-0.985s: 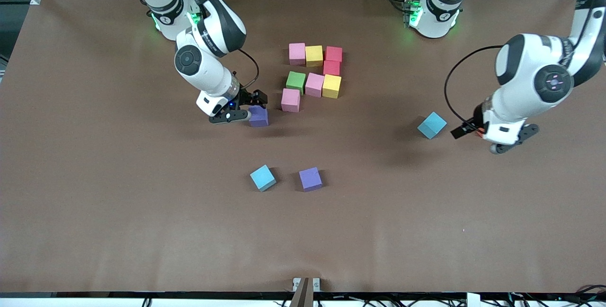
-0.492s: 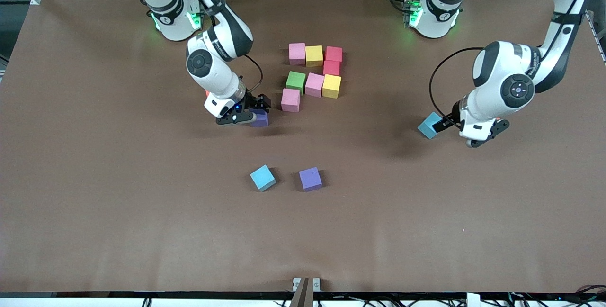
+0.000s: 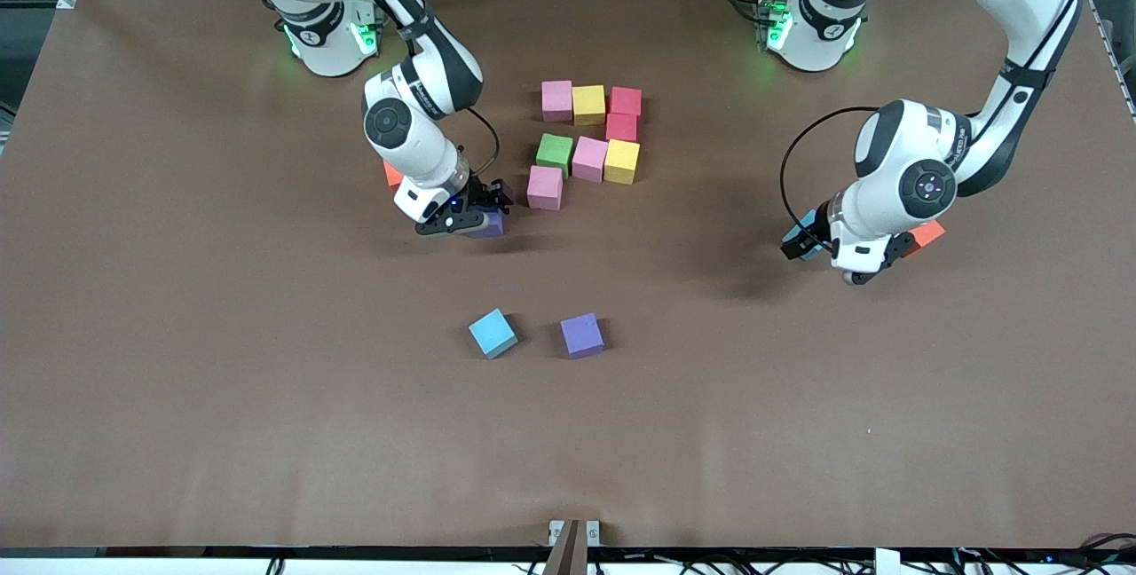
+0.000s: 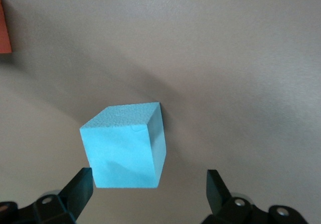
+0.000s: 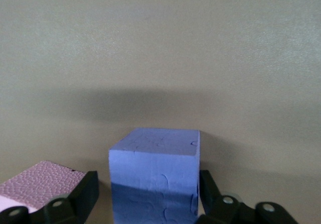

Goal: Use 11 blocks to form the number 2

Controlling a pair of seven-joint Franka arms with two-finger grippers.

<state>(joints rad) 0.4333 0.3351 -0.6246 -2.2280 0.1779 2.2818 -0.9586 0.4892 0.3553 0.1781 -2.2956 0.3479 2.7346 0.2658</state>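
Observation:
Eight blocks stand joined as part of the number 2 [image 3: 589, 158]: pink [image 3: 556, 100], yellow and red in the top row, a red below, then green, pink, yellow, and a pink [image 3: 544, 187] below the green. My right gripper [image 3: 479, 211] is open around a purple block [image 3: 491, 226] on the table beside that pink; in the right wrist view [image 5: 148, 189] one finger stands clear of the block [image 5: 153, 174]. My left gripper [image 3: 825, 242] is open just above a light blue block [image 3: 807, 223], which shows ahead of the fingertips [image 4: 123, 146].
A light blue block [image 3: 493, 333] and a purple block [image 3: 582, 334] lie loose nearer the front camera. One orange cube [image 3: 391, 174] lies by the right arm, another [image 3: 927, 233] by the left arm and in the left wrist view [image 4: 4, 28].
My left gripper has swung in over the light blue block and now covers most of it. My right gripper has closed in further round the purple block, which stays about where it was.

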